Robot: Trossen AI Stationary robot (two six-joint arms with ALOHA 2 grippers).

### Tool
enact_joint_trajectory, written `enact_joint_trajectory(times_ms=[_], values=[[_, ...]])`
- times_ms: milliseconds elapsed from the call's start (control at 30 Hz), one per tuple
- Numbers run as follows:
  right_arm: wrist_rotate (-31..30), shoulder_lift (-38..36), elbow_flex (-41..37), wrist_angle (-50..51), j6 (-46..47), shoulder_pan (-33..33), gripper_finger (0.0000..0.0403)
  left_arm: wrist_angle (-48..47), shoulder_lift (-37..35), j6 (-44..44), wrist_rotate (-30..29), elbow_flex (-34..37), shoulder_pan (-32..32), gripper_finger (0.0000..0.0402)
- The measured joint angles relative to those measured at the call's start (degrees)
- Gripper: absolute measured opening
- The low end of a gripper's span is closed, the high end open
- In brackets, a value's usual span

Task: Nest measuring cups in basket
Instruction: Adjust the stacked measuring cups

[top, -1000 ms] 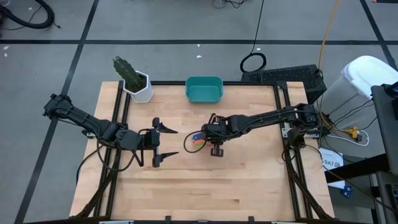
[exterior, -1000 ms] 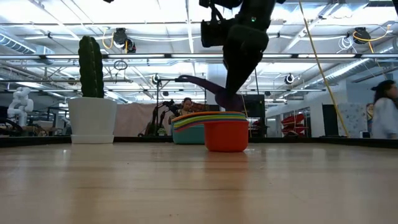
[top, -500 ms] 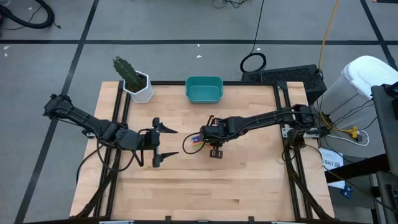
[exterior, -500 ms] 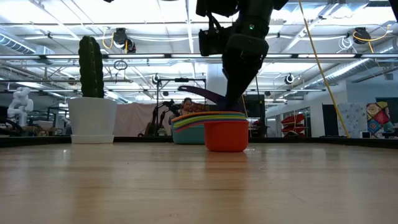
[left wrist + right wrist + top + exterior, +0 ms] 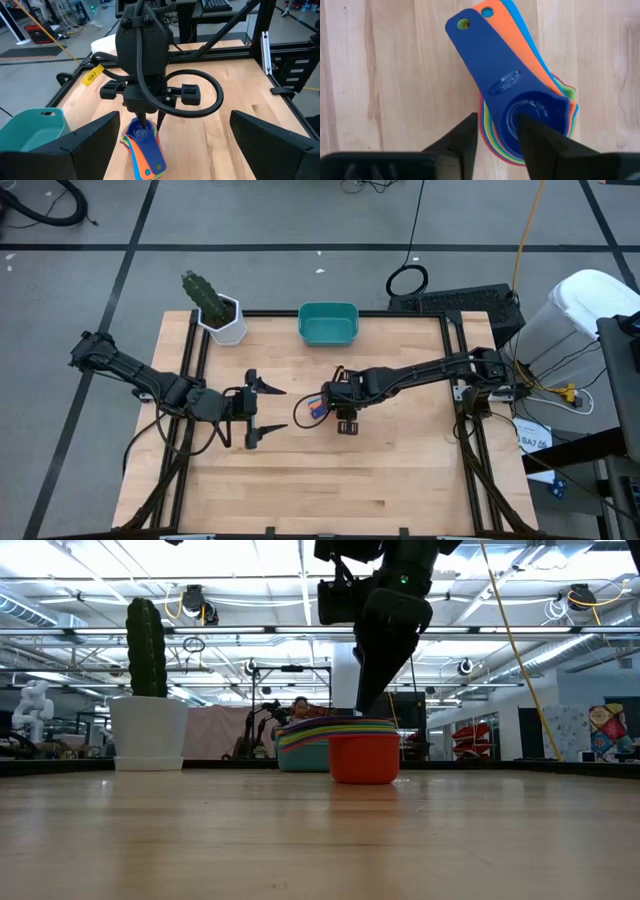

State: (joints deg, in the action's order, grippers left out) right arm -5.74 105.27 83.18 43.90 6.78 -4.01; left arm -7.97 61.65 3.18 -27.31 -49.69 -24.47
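The right claw (image 5: 497,142) is hanging straight down over the stack of measuring cups (image 5: 315,408) near the middle of the worktop (image 5: 330,480), its two fingers (image 5: 461,142) standing partly apart, one over the inside of the bowl of the top cup and the other outside it. That top cup is the dark blue cup (image 5: 520,107), which is sitting in the nest with its flat handle lying over the orange handle (image 5: 512,37) and the light blue one beneath it. The fingers are close beside the rim, but whether they are touching it cannot be told; the cup is resting in the stack and is not being lifted. From table height, the stack is showing as a red cup (image 5: 363,758) at the bottom with coloured rims layered above it. The teal basket (image 5: 328,323) is standing at the far edge of the worktop, well apart from the stack, beside the white pot with the cactus (image 5: 218,310). The left claw (image 5: 254,410) is waiting wide open and holding nothing, near the stack on its left side.
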Motion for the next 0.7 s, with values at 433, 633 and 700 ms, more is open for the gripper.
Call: enact_joint_trajectory(times_ms=[433, 633, 700], values=[[-0.5, -4.0, 0.0, -1.4, -2.0, 0.0, 0.0176, 1.2, 4.6, 5.1, -1.7, 0.0, 0.9, 0.0379], [-0.5, -10.2, -0.1, 3.6, 1.0, -0.9, 0.0172, 0.9, 11.7, 9.2, -4.2, 0.1, 4.2, 0.0379], [-0.5, -11.8, -1.0, 7.5, 3.3, -1.7, 0.0172, 1.3, 13.4, 10.0, -4.3, 0.1, 5.5, 0.0379]])
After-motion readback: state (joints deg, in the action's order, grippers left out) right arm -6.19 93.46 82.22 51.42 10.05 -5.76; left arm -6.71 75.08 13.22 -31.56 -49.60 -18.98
